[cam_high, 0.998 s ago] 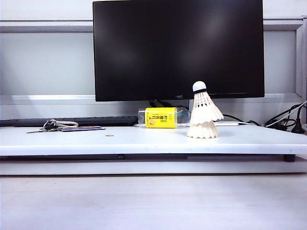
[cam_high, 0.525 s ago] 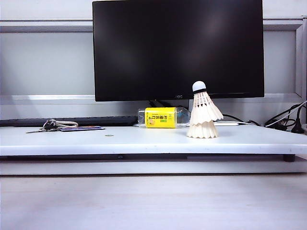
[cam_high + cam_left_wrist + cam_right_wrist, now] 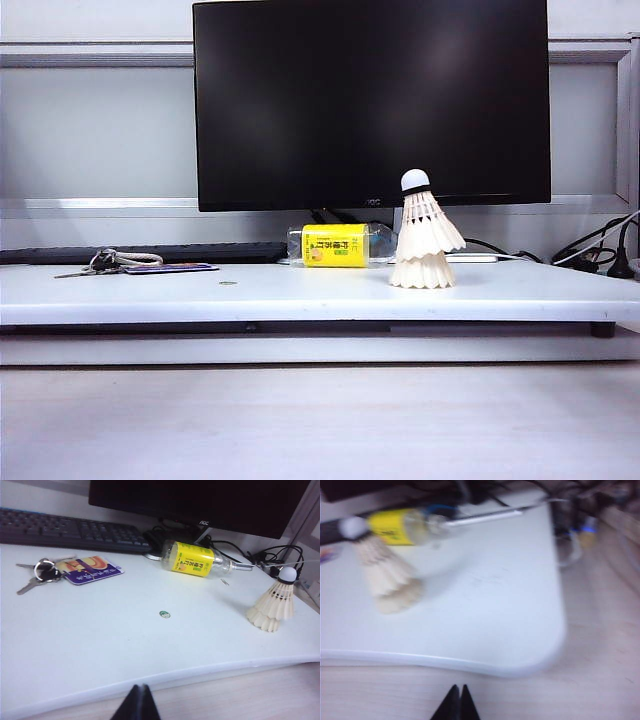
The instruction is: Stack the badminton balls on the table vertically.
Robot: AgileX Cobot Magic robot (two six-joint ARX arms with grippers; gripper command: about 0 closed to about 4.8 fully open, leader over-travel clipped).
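Badminton balls [image 3: 424,240] stand stacked one inside the other on the right half of the table [image 3: 300,290], skirts down and the white cork tip with its dark band on top; I see one cone nested over the other, upright. Just left and behind them a yellow-labelled bottle [image 3: 336,245] lies on its side below the black monitor [image 3: 370,100]. At the far left of the table I see a bunch of keys [image 3: 37,575] touching a purple card [image 3: 90,569], in front of a dark keyboard [image 3: 70,527], and a small green sticker [image 3: 164,614] sits on the bare top between them and the stack. My left gripper [image 3: 138,703] hangs off the near edge, fingers pressed together, holding nothing. My right gripper [image 3: 456,703] is likewise closed and empty, near the table's right corner, in a blurred view. Cables [image 3: 590,250] trail at far right.
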